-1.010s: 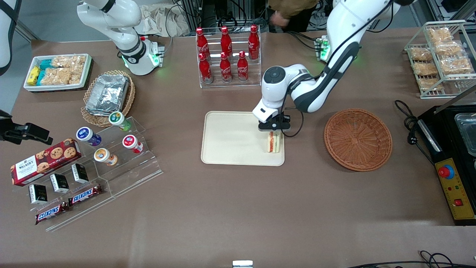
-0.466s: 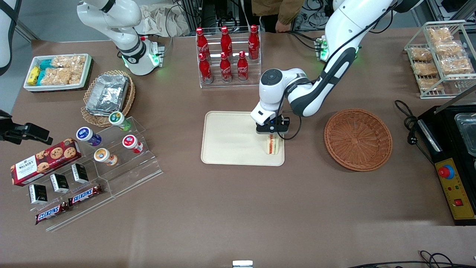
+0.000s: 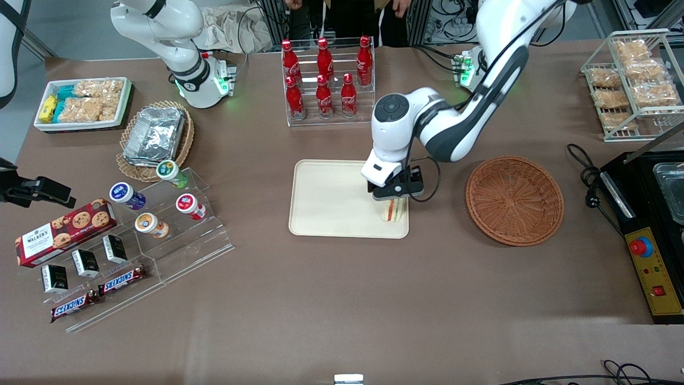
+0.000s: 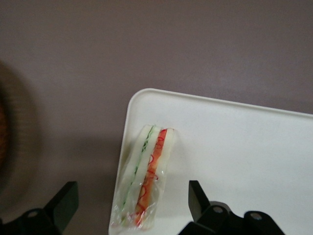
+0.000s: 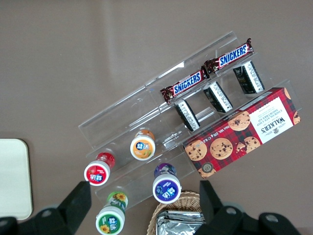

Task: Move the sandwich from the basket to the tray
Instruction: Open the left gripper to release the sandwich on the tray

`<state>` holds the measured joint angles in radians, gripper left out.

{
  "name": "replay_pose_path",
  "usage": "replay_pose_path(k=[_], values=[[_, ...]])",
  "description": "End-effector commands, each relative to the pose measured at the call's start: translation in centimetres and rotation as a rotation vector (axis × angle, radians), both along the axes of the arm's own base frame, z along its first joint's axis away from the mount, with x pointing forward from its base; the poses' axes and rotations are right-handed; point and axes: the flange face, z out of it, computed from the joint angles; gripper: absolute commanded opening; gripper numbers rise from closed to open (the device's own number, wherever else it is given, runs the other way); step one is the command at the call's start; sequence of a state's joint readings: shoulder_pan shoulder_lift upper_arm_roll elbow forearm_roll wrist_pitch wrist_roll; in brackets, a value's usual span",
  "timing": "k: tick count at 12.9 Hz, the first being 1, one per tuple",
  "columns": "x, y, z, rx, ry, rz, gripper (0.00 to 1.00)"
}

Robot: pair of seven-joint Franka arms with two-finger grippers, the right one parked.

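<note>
Sandwich (image 3: 393, 210) lies on the tray (image 3: 331, 200), in the corner nearest the front camera and toward the working arm's end of the table, its long side running along the tray's short rim. In the wrist view the sandwich (image 4: 144, 181) rests in clear wrap with its green and orange-red filling lines facing up, just inside the tray's rounded corner (image 4: 234, 147). The left arm's gripper (image 3: 396, 195) hovers directly above the sandwich; in the wrist view its fingers (image 4: 198, 198) stand spread wide, one on each side of the sandwich and neither touching it, so the gripper (image 4: 132, 200) holds nothing. The basket (image 3: 514, 200) sits on the brown table (image 3: 342, 299) beside the tray, toward the working arm's end and apart from it, with nothing visible inside.
</note>
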<state>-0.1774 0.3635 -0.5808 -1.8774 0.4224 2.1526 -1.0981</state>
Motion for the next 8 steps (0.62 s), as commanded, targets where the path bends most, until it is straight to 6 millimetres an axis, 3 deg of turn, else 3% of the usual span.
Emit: replay_pose_path(k=[1,4,6,8], values=[[2.6,0.6,8.7,0.008,0.059,0.029,1.00],[4.7,4.4,16.2,-0.019,0.046,0.137,1.00],[5.2,9.4,21.2,-0.064,0.038,0.167,1.00],[4.5,17.1,26.1,-0.072,0.112,0.057,1.00]])
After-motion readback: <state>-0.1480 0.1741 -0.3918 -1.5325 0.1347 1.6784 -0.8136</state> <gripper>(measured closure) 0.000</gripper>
